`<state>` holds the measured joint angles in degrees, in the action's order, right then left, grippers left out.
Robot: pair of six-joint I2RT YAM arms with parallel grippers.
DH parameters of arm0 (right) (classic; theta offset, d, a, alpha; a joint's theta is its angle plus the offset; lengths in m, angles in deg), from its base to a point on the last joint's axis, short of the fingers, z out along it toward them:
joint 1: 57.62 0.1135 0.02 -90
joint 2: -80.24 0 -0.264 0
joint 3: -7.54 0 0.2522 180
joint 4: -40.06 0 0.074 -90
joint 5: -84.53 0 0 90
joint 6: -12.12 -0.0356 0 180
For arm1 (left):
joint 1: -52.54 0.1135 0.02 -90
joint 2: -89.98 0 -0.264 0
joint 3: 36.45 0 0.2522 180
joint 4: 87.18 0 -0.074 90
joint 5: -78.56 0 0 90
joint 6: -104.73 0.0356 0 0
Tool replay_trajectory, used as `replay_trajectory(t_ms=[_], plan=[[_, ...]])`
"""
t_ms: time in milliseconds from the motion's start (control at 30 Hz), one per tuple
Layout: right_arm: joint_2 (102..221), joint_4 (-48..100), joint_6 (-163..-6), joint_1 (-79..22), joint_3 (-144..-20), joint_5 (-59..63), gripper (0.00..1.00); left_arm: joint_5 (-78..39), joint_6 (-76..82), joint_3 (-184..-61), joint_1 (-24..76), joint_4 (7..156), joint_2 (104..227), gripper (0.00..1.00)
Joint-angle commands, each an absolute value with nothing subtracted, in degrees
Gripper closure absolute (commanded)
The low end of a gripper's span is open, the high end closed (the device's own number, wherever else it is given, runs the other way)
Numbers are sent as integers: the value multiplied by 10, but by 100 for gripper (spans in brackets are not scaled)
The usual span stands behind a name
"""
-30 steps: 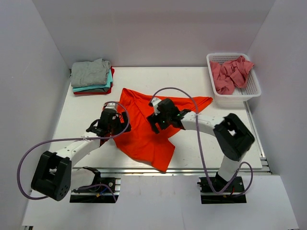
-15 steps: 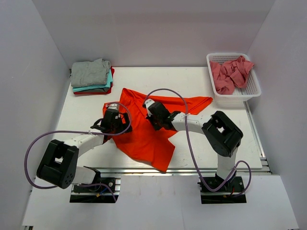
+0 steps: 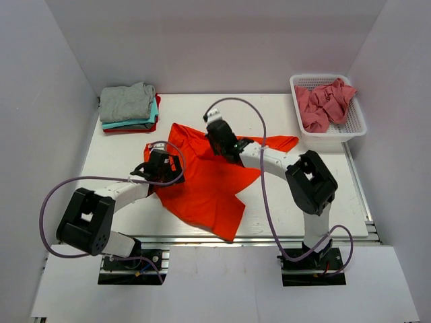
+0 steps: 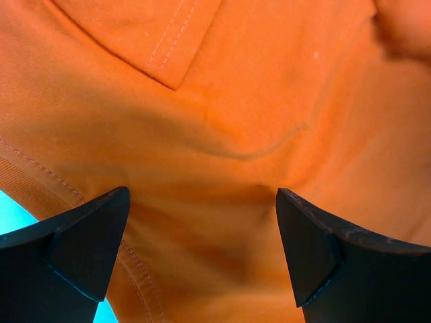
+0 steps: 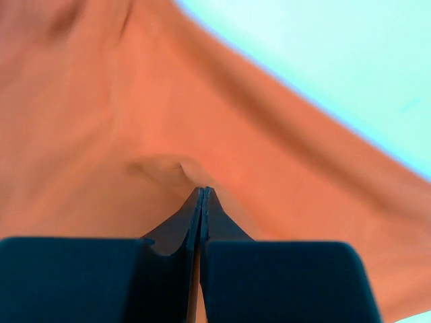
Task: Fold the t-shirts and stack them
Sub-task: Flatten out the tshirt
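Note:
The bright orange-red t-shirt (image 3: 202,188) lies crumpled across the middle of the table. My right gripper (image 3: 213,138) is at its far upper part. In the right wrist view this gripper (image 5: 203,192) is shut, with a small pucker of the orange-red cloth (image 5: 135,101) pinched at its tips. My left gripper (image 3: 159,163) hangs over the shirt's left edge. Its fingers (image 4: 87,242) stand wide open just above the cloth (image 4: 222,101), holding nothing. Folded t-shirts (image 3: 128,108), grey over teal over red, are stacked at the back left.
A white mesh basket (image 3: 333,138) stands at the back right with dusty pink t-shirts (image 3: 322,106) bundled inside. White walls close in the table on three sides. Both arms' purple cables loop over the table.
The right gripper has shut on a fold of the orange-red shirt and moved toward the back of the table. The left gripper has edged slightly farther in, still open.

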<state>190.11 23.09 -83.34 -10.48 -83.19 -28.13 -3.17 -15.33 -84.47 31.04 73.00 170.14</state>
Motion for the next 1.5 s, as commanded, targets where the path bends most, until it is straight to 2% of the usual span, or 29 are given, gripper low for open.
replay_trajectory(t_ms=[0, 333, 633, 767, 833, 867, 900, 1000, 1067, 1100, 1133, 1167, 1200, 1233, 1300, 1333, 1467], plan=[[1936, 256, -815, -145, -928, -360, 100, -6, -162, -869, 314, 670, 1733, 0], [2152, 302, -728, -262, -1200, -403, 100, 10, -151, -961, 314, 626, 1837, 0], [2313, 576, -606, -342, -1370, -415, 100, 42, -103, -1029, 320, 584, 1896, 0], [2333, 658, -569, -387, -1367, -367, 100, 50, -77, -1064, 320, 577, 1910, 0], [2328, 663, -562, -396, -1364, -304, 88, 55, -72, -1071, 320, 577, 1915, 0], [2324, 662, -537, -396, -1363, -277, 74, 55, -57, -1079, 320, 585, 1915, 0], [2308, 659, -526, -396, -1356, -250, 67, 55, -50, -1089, 320, 590, 1915, 0], [2261, 642, -477, -391, -1326, -228, 67, 66, -22, -1113, 320, 612, 1920, 0], [2229, 582, -483, -389, -1296, -221, 59, 71, -11, -1144, 320, 619, 1932, 0], [2171, 563, -525, -390, -1270, -221, 40, 78, -11, -1158, 325, 619, 1937, 0], [2150, 479, -542, -386, -1242, -210, 26, 78, -3, -1183, 325, 612, 1946, 0], [2128, 453, -561, -385, -1208, -209, 15, 78, -3, -1196, 325, 606, 1952, 0], [2067, 429, -629, -385, -1191, -202, 10, 78, -3, -1209, 325, 599, 1958, 0], [2045, 347, -651, -384, -1156, -197, 10, 78, -3, -1237, 330, 577, 1965, 0], [1972, 289, -742, -384, -1067, -198, 10, 71, -20, -1254, 330, 562, 1976, 0], [1937, 268, -758, -385, -989, -201, 10, 71, -21, -1254, 330, 562, 1976, 0], [1875, 245, -839, -387, -884, -198, 10, 44, -33, -1249, 330, 583, 1967, 0]])
